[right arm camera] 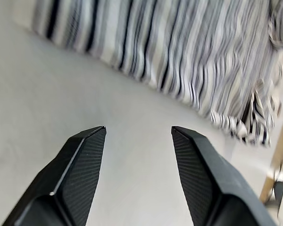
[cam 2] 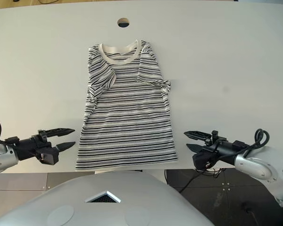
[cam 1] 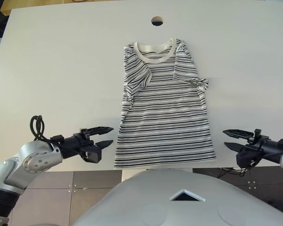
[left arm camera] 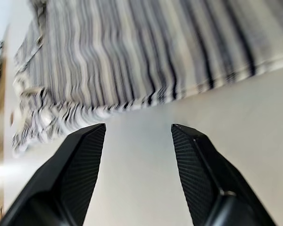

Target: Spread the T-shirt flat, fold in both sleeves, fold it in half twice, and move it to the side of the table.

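T-shirt (cam 1: 165, 108) in the head view: striped, lying flat on the white table (cam 1: 61, 70), collar (cam 1: 154, 51) pointing away from me and hem (cam 1: 165, 162) right along the near edge. Both sleeves are turned in over the chest. The left sleeve (cam 1: 137, 77) lies inside the outline, while the right sleeve (cam 1: 186, 66) bunches a little and pokes out at the side. A small round hole (cam 1: 157, 20) sits in the table just beyond the collar.

My left gripper (cam 1: 111, 134) hangs just beside the shirt's near left corner, fingers apart, holding nothing, tips aimed at the cloth without touching it. My right gripper (cam 1: 225, 138) is over by the near right corner, a little off the fabric. It's also partly open and empty.

Over to the left wrist view: my two dark fingers (left arm camera: 85, 160) are spread with bare table between them. The striped side edge runs across just ahead of the tips, and the gathered side of the shirt trails off beyond.

Right wrist view now, and it's the same story mirrored. The fingers (right arm camera: 80, 165) are parted over bare table with nothing in the grip. The shirt's striped edge crosses ahead of them, close but not touching.
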Robot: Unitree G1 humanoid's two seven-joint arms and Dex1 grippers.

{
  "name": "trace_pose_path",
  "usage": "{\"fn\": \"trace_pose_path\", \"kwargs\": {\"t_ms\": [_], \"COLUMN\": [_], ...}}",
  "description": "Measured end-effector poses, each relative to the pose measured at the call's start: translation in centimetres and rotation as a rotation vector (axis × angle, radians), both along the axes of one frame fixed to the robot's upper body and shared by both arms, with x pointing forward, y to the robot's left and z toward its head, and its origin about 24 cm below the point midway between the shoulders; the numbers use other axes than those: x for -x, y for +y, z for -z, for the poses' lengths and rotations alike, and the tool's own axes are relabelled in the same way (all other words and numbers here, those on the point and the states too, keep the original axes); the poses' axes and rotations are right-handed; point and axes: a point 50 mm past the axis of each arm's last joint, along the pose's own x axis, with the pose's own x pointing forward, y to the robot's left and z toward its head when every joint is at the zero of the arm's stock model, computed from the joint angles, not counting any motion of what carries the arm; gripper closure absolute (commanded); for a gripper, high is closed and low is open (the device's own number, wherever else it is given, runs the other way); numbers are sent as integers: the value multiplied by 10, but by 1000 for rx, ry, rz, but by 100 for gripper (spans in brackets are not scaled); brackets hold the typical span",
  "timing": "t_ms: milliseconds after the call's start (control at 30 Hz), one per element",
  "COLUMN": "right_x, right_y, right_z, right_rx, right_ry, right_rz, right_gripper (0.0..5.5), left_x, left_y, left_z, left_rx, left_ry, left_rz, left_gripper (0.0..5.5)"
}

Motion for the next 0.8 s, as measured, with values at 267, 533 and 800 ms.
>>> {"fn": "trace_pose_path", "kwargs": {"t_ms": [267,533,800], "right_x": [5,6,4], "right_y": [26,39,41], "right_z": [1,0,2], "right_rx": [-30,-47,-42], "right_ry": [134,200,218], "right_rz": [-161,-222,-239], "right_gripper": [291,321,466], "left_x": [14,19,20], "left_y": [-31,-36,-33], "left_z": [6,8,11], "left_rx": [91,109,106], "left_ry": [115,157,171], "left_rz": [180,233,248], "left_gripper": [286,329,451]}}
